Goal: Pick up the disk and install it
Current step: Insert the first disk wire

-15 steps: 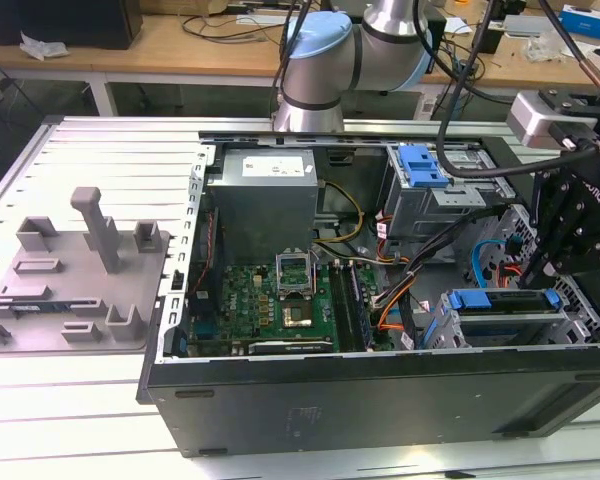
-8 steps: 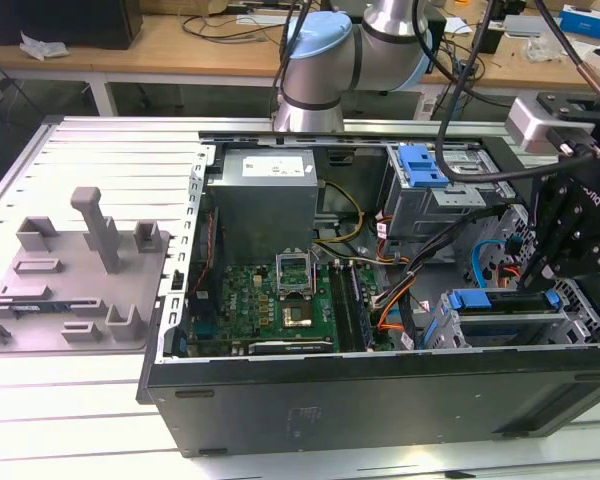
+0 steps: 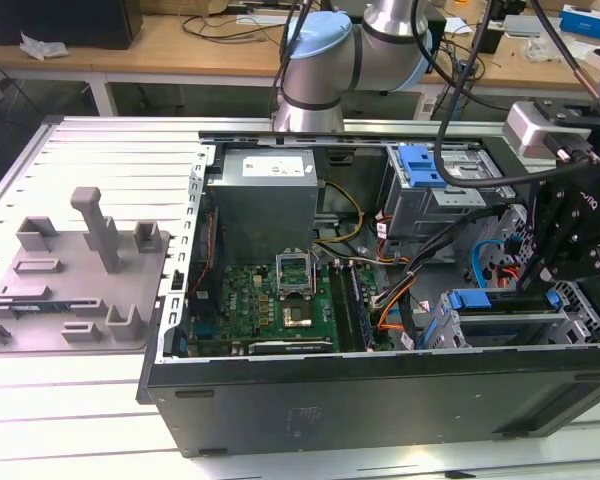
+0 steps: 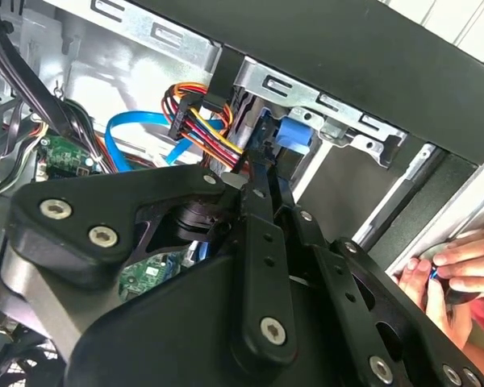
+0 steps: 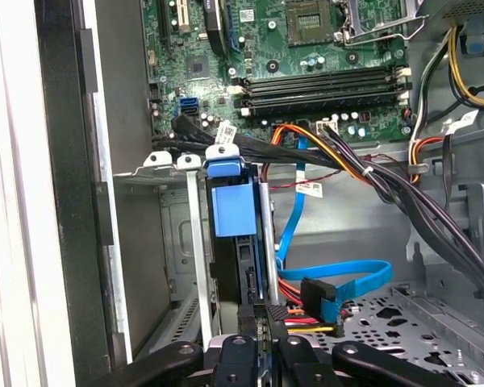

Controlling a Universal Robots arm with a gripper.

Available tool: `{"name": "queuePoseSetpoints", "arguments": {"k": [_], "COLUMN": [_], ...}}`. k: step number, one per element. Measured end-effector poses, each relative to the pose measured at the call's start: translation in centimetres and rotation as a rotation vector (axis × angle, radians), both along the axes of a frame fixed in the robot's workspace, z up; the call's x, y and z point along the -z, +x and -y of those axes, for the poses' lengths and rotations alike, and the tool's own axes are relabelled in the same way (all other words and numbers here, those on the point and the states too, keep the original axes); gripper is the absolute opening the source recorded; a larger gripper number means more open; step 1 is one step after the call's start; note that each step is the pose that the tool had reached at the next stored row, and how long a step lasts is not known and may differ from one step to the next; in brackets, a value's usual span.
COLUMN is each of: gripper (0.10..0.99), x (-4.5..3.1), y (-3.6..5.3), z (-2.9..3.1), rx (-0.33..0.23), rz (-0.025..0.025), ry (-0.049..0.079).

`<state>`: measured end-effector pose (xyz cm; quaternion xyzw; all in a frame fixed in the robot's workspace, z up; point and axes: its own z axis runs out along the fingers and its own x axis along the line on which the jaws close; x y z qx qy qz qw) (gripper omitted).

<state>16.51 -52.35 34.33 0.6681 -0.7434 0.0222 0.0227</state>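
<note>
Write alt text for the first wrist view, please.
The gripper reaches down onto the disk, which stands on edge in its blue carrier inside a metal drive bay of an open computer case. Beyond lie the green motherboard and bundled cables.

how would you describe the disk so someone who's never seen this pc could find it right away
Look inside the open computer case, at the drive cage in the corner on the exterior view's right, just below the hand. The disk stands on edge in that cage. Its blue plastic carrier along the top edge sets it apart from the grey metal cage walls beside it.
</note>
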Motion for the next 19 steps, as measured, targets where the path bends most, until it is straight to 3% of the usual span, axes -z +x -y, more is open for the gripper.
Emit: {"name": "queuePoseSetpoints", "arguments": {"k": [8, 11, 13, 16, 19], "gripper": [0.165, 0.365, 0.365, 0.365, 0.365], "x": [0.68, 0.7, 0.49, -0.74, -3.01], "y": [0.0, -0.01, 0.0, 0.0, 0.01], "z": [0.0, 0.0, 0.0, -0.05, -0.36], "rx": [-0.013, -0.015, -0.015, -0.015, -0.015], "rz": [-0.0001, 0.0, 0.0, 0.0, 0.0006], "ry": [0.0, 0.0, 0.0, 0.0, 0.0]}}
